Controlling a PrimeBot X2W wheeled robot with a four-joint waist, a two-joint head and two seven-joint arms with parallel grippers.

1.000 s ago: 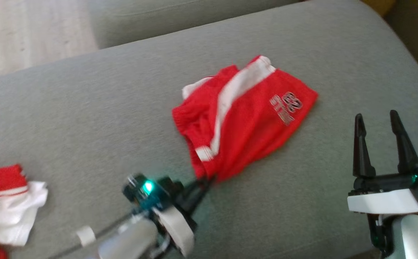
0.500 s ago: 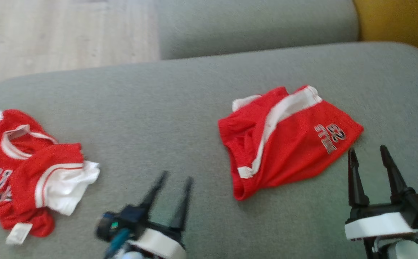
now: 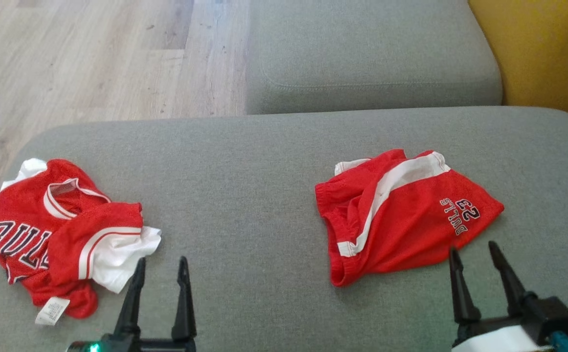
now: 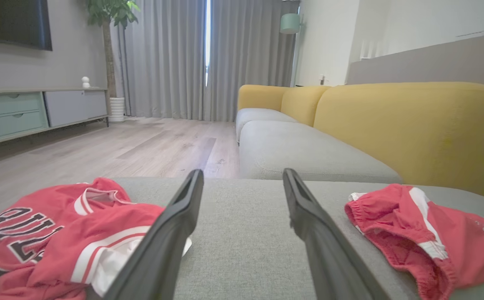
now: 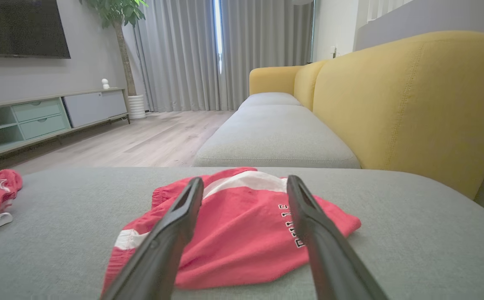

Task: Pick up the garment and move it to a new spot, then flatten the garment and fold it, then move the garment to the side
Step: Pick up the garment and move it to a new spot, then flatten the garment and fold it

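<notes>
The grey sofa seat [image 3: 244,195] spreads out ahead of both claws and carries everything. The red shorts [image 3: 401,220], which I take to be the garment in hand, lie on it just ahead of the right claw [image 3: 473,248], their near hem almost at its fingertips, and well off to the right of the left claw [image 3: 161,261]. A crumpled red jersey [image 3: 63,234] sits just ahead and to the left of the left claw, near its left finger but apart from it. Both claws hover low over the seat, fingers spread wide with nothing between them. The shorts look set down but not flat. The waistband [image 3: 325,215], on the side nearer the left claw, is bunched and gaping, and the white stripe [image 3: 391,186] runs crooked, so flattening seems the step now. To do it well, each claw would best take one end: the left on the waistband corner nearest it, the right on the leg hem by the printed number [image 3: 462,217]. Each should pinch cloth without digging into the cushion, then the two draw apart evenly until the stripe lies straight. Thin mesh slips, so a low, slow pull should keep the layers together, and the left claw ought to steer clear of the jersey's loose white hem [image 3: 127,259].
</notes>
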